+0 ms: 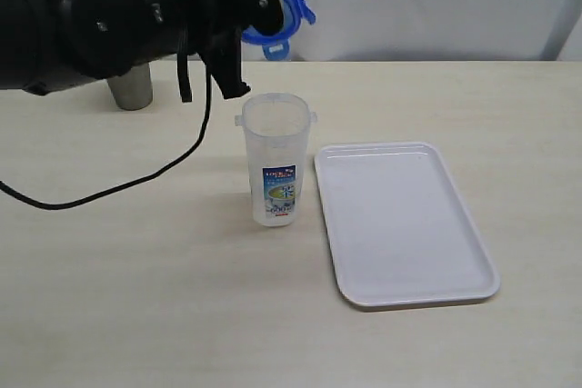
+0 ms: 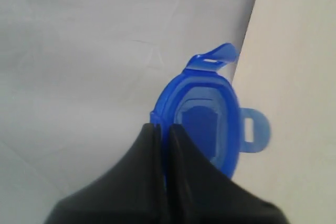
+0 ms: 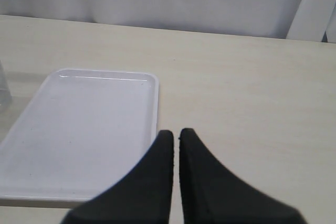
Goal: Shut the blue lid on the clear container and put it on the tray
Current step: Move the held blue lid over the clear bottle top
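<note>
The clear container point(image 1: 275, 159) stands upright and open-topped on the table, just left of the white tray point(image 1: 400, 220). My left gripper point(image 2: 161, 128) is shut on the edge of the blue lid point(image 2: 210, 116) and holds it up in the air. In the exterior view the blue lid point(image 1: 284, 17) shows behind the left arm, above and behind the container. Two of its snap flaps stick out. My right gripper point(image 3: 175, 134) is shut on nothing, hovering over the table beside the tray point(image 3: 79, 135); it is out of the exterior view.
A steel cup point(image 1: 132, 88) stands at the back left, partly behind the left arm. A black cable point(image 1: 136, 179) droops from that arm above the table left of the container. White backdrop lines the far table edge.
</note>
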